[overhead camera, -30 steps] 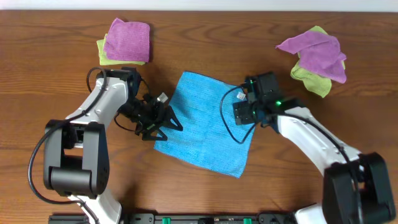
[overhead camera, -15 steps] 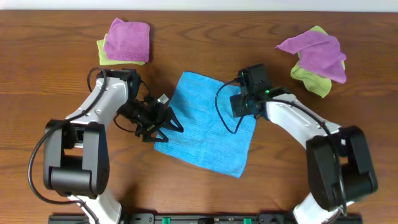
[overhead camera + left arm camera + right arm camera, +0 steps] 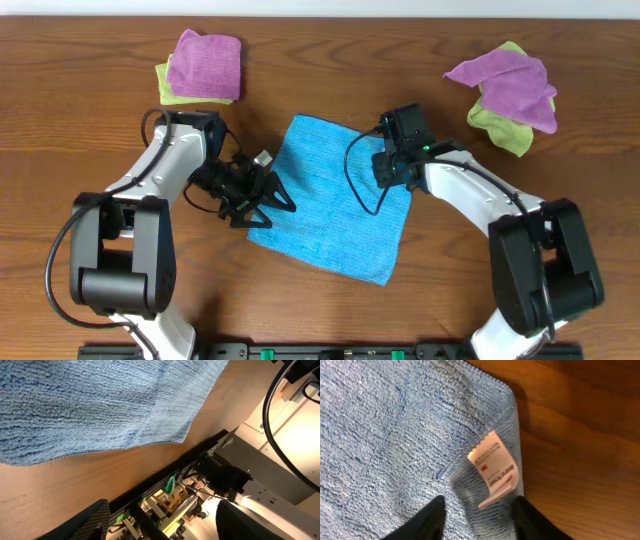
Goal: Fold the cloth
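The sky-blue cloth (image 3: 330, 205) lies flat on the wooden table, turned like a diamond. My right gripper (image 3: 392, 168) is down on its right-hand corner. In the right wrist view the two black fingertips (image 3: 427, 517) straddle the cloth's hem (image 3: 410, 435), with the white tag (image 3: 495, 467) just ahead of them; my right gripper (image 3: 479, 521) is open, a gap still between the jaws. At the cloth's left edge my left gripper (image 3: 268, 200) hangs open. In the left wrist view, my left gripper (image 3: 160, 525) has nothing between its jaws, and the cloth (image 3: 100, 405) lies beyond them.
A purple cloth on a light green one (image 3: 200, 65) sits at the back left. A looser purple and green pile (image 3: 505, 90) lies at the back right. The arms' base rail (image 3: 300, 350) runs along the table's front edge.
My right gripper has moved left and back onto the cloth's right corner, and its jaws have narrowed. The left arm and the cloth have not moved.
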Controlling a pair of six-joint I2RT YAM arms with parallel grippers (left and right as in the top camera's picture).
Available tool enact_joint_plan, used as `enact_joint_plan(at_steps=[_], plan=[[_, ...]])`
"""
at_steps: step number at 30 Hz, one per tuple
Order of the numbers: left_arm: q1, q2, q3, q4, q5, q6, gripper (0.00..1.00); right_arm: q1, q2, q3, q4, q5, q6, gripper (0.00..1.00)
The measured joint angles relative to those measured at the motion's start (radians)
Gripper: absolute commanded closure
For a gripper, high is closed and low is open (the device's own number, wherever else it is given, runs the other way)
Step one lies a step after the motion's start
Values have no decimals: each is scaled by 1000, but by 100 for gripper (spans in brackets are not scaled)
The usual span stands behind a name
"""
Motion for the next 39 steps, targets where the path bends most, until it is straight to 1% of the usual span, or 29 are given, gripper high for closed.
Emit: enact_joint_plan(at_steps=[3, 4, 6, 9, 10, 11, 12, 13, 17, 20, 24, 30, 34, 39], plan=[[0, 0, 0, -2, 0, 0, 31, 0, 0, 0, 0, 14, 5, 86], [0, 0, 0, -5, 0, 1, 31, 1, 0, 0, 0, 23, 6, 89], [0, 0, 0, -12, 0, 5, 32, 1, 0, 0, 0, 49, 18, 88], [0, 0, 0, -19, 0, 8, 32, 1, 0, 0, -3, 105, 42, 78], [0, 0, 0, -19, 0, 8, 31, 1, 0, 0, -6, 126, 53, 65], [0, 0, 0, -19, 0, 8, 31, 1, 0, 0, -12, 150, 66, 50], [0, 0, 0, -19, 0, 11, 31, 1, 0, 0, -20, 182, 74, 44], [0, 0, 0, -18, 0, 14, 31, 1, 0, 0, -26, 202, 82, 42], [0, 0, 0, 3, 0, 23, 31, 1, 0, 0, -51, 300, 112, 39], [0, 0, 0, 16, 0, 24, 31, 2, 0, 0, -58, 309, 119, 35], [0, 0, 0, 53, -6, 26, 30, 18, -24, 1, -64, 261, 114, 30], [0, 0, 0, 98, -24, 22, 29, 96, -122, 17, -32, 187, 90, 30], [0, 0, 0, 102, -26, 22, 29, 129, -120, 22, -15, 134, 80, 30], [0, 0, 0, 101, -27, 22, 30, 137, -74, 22, 48, 61, 82, 31]])
